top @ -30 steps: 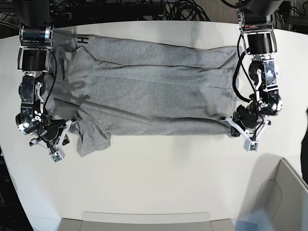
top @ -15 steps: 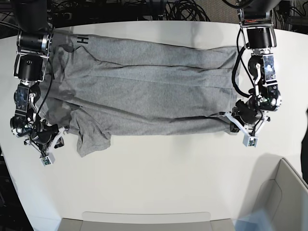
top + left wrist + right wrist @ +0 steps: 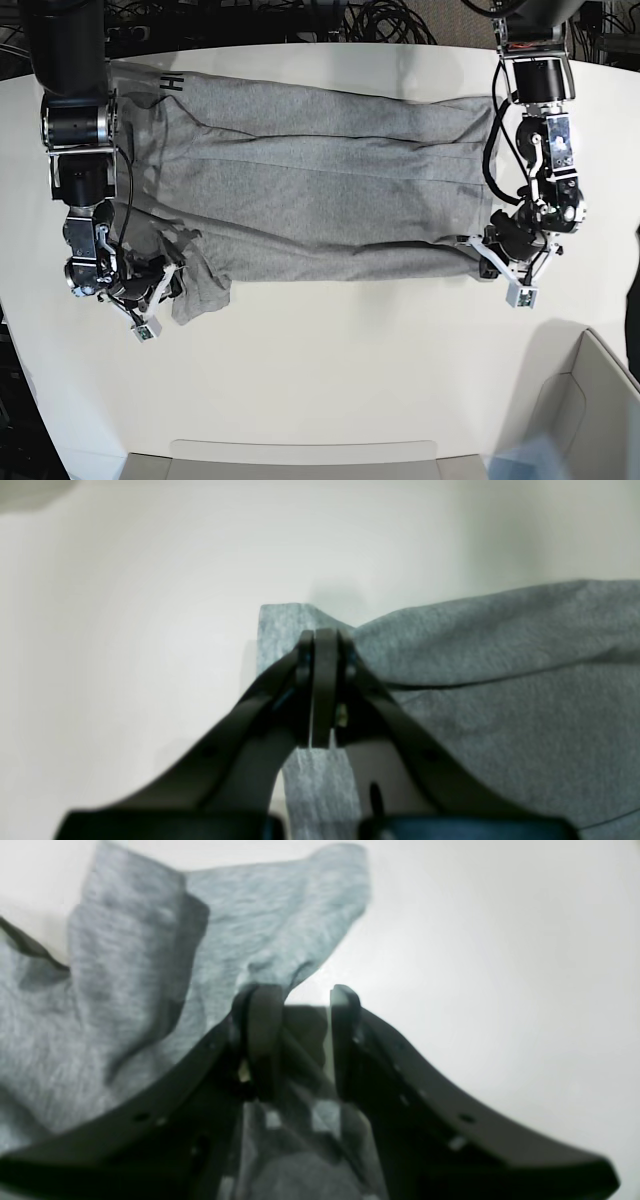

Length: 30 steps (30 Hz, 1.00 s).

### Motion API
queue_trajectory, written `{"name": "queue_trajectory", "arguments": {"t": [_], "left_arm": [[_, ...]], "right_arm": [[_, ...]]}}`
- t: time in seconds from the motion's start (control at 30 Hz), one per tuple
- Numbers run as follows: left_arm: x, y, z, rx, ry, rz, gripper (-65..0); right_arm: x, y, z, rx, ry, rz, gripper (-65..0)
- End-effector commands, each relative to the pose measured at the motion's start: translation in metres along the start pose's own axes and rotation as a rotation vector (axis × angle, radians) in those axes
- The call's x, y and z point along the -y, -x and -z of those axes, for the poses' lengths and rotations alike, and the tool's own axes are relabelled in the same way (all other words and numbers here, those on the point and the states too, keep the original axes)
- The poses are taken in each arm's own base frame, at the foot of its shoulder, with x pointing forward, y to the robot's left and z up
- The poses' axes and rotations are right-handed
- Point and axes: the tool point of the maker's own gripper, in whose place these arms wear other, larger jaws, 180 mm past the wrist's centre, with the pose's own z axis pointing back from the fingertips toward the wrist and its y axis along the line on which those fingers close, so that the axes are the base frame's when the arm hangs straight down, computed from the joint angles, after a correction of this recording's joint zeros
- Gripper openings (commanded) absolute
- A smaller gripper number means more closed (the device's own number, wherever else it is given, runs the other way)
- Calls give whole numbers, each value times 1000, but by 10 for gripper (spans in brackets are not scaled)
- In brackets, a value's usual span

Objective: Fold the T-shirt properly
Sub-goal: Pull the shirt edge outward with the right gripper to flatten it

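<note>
The grey T-shirt (image 3: 320,190) lies spread across the white table, with black lettering (image 3: 175,82) at its back left corner. My left gripper (image 3: 487,258) is at the shirt's right front corner. In the left wrist view it (image 3: 325,642) is shut above the corner of the hem (image 3: 280,625). My right gripper (image 3: 160,290) is at the crumpled sleeve (image 3: 200,290) at the front left. In the right wrist view its jaws (image 3: 302,995) stand a little apart, and the sleeve fabric (image 3: 125,990) touches the left finger (image 3: 260,1010).
A grey bin (image 3: 590,420) stands at the front right corner. A flat grey tray edge (image 3: 300,455) runs along the front. Cables (image 3: 380,20) lie behind the table's far edge. White tabletop (image 3: 330,360) shows in front of the shirt.
My right arm has come down to the sleeve, and the sleeve has shifted a little. My left arm has stayed above the hem corner.
</note>
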Motion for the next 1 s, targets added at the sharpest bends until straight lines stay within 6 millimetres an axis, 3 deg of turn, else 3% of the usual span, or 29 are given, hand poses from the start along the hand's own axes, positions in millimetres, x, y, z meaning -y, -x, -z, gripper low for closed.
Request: {"name": "queue_trajectory", "arguments": {"t": [0.0, 0.13, 0.23, 0.3, 0.37, 0.43, 0.53, 0.6, 0.77, 0.97], "left_arm": [[-5, -25, -5, 68, -10, 12, -650], [-5, -38, -5, 91, -9, 15, -650], [-7, -29, 0, 63, -8, -2, -650], [-9, -23, 4, 45, -8, -12, -650], [-9, -29, 5, 67, -7, -15, -650], [-8, -32, 5, 79, -5, -13, -650], [-7, -31, 5, 78, -3, -13, -650], [-7, -31, 5, 78, -3, -13, -650], [-8, -31, 5, 77, -6, -16, -650], [-7, -29, 5, 69, -4, -17, -650]], "right_arm": [[5, -13, -3, 19, 9, -1, -471], [-7, 12, 8, -12, -16, 17, -471], [-11, 35, 14, -95, 6, -61, -480], [-9, 47, 15, -156, 31, -142, -536], [-7, 52, 15, -198, 52, -186, -650], [-4, 53, 13, -201, 57, -181, -650], [2, 44, 9, -178, 71, -193, -650], [8, 21, 1, -122, 99, -228, -650], [19, -10, -24, -63, 135, -237, -650], [26, -13, -55, -21, 126, -206, -650]]}}
